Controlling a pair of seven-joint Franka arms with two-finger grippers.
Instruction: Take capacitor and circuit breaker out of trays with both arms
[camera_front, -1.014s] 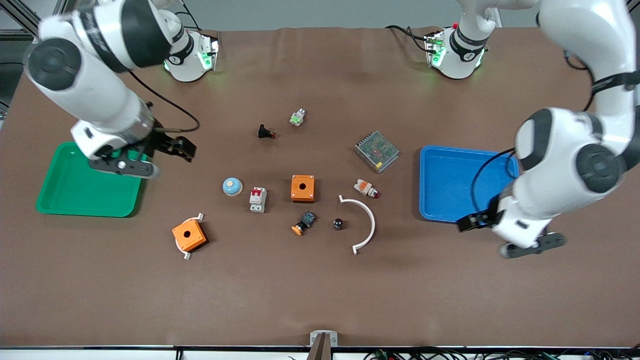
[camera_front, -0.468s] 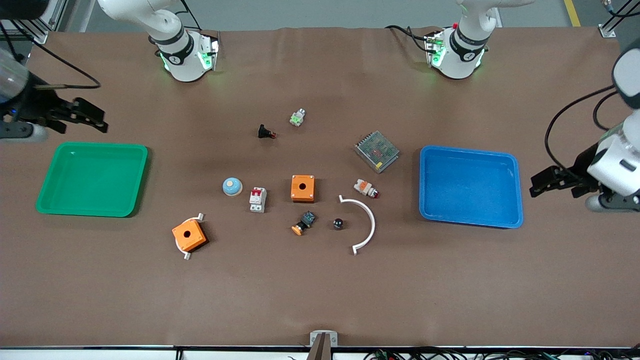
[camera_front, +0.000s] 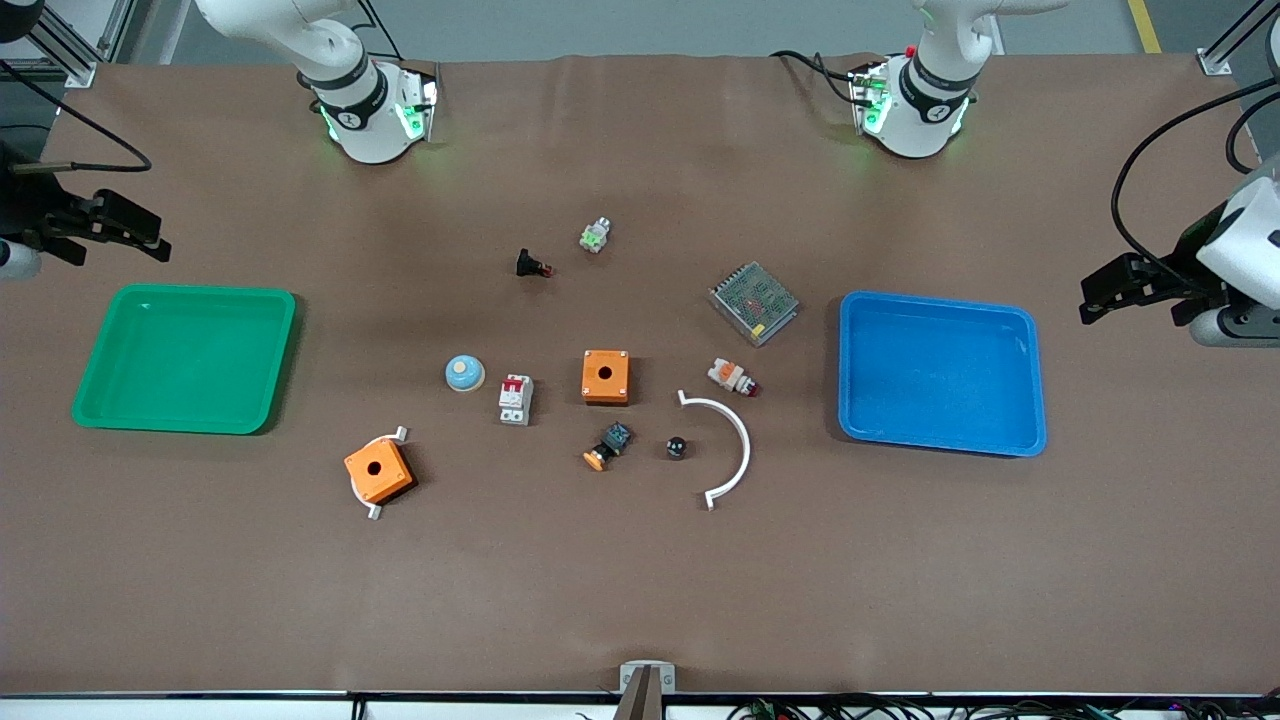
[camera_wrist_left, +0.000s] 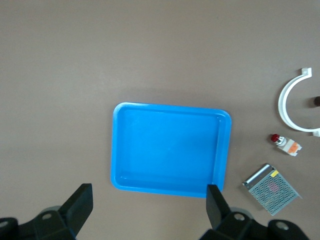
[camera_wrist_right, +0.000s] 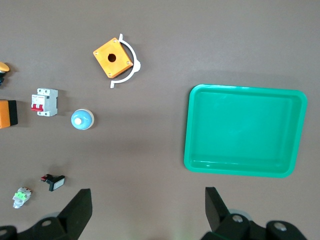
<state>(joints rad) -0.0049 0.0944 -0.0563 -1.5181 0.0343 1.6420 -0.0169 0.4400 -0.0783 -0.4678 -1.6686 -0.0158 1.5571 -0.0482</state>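
Note:
The capacitor (camera_front: 677, 447) is a tiny black cylinder standing inside the curve of a white arc piece (camera_front: 733, 445); in the left wrist view only its edge shows (camera_wrist_left: 316, 100). The breaker (camera_front: 516, 399), a grey-white block with red levers, lies between a blue dome and an orange box, and also shows in the right wrist view (camera_wrist_right: 44, 101). My left gripper (camera_front: 1100, 295) (camera_wrist_left: 148, 205) is open and empty, high over the table beside the blue tray (camera_front: 1030, 385). My right gripper (camera_front: 140, 232) (camera_wrist_right: 147, 207) is open and empty, high beside the green tray (camera_front: 280, 360).
Around the middle lie two orange boxes (camera_front: 606, 376) (camera_front: 378, 472), a blue dome (camera_front: 465, 373), a black-blue switch with orange cap (camera_front: 608, 445), a white-and-orange part (camera_front: 732, 376), a metal grid unit (camera_front: 754, 302), a black button part (camera_front: 531, 264) and a green-white part (camera_front: 595, 235).
Both arms have swung away from the middle toward their own ends of the table and risen. The objects on the table have not moved.

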